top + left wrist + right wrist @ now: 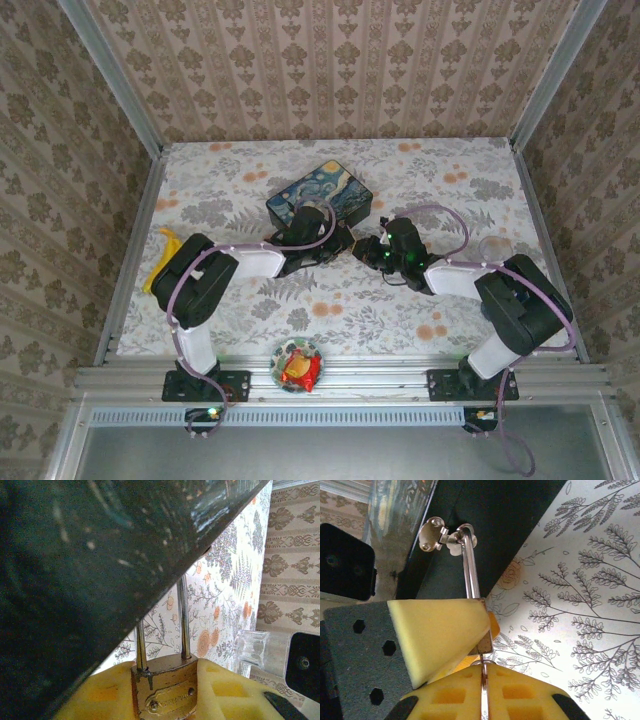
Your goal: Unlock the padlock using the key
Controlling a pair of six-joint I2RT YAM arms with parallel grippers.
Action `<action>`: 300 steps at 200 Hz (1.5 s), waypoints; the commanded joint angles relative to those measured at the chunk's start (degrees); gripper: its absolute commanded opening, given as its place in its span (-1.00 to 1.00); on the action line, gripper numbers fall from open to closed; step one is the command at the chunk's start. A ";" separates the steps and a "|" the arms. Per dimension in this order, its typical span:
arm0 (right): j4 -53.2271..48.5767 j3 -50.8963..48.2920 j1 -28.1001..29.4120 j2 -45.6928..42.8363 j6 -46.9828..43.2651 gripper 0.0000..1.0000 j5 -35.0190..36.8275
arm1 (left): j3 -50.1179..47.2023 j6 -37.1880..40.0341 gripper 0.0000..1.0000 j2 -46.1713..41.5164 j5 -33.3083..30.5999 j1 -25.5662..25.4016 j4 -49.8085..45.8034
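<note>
**Padlock gripped from both sides, key at the keyhole end, shackle not yet released**

Top view: the two arms meet at mid-table (450,300), just in front of the painted tin box (320,192). The small brass padlock (167,692) hangs from the latch (432,535) on the dark side of the tin. Its thin silvery shackle (184,615) is threaded through the latch loop.

Left wrist view: the left gripper (165,697) pinches the padlock body, with one yellow foam pad pressed against each side.

Right wrist view: the right gripper (482,697) faces the bottom of the lock. Its pads are closed on a thin silvery strip seen edge-on, taken to be the key (482,680), which points straight at the underside of the lock. The keyhole itself is hidden, so how deep the key sits cannot be told.

Progress, as a judgement: the lock is steadied and the key is picked up, lined up and probably at or in the keyhole. Both legs of the shackle sit in the brass body, so the lock reads as locked. Left to do are fully seating the key if needed, turning it, and springing the shackle free.
</note>
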 commanded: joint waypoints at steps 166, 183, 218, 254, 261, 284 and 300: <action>-8.76 -0.93 3.37 -8.33 -10.09 -0.48 10.89 | 5.09 4.12 -0.60 -5.34 -3.60 0.15 -23.30; -10.93 -0.91 3.20 -10.04 -10.63 -0.48 12.06 | 6.41 7.48 -0.20 -4.76 -6.75 -0.60 -25.93; -17.02 -0.72 2.22 -14.88 -11.43 -0.43 15.08 | 7.25 12.66 0.23 -2.77 -13.96 -3.00 -23.32; -19.34 -3.52 0.06 -19.41 -10.40 -0.27 15.61 | 7.01 14.66 0.22 0.70 -18.75 -4.40 -16.10; -19.91 -3.96 -0.14 -20.31 -10.30 -0.23 15.62 | 7.20 15.06 0.21 1.27 -19.60 -4.61 -15.67; -21.81 -5.00 -0.57 -23.56 -10.38 -0.10 16.43 | 7.61 16.18 0.21 2.73 -21.72 -5.18 -15.22; -22.93 -5.54 -0.76 -25.45 -10.51 -0.06 17.15 | 7.11 16.40 0.23 3.58 -22.22 -5.18 -13.87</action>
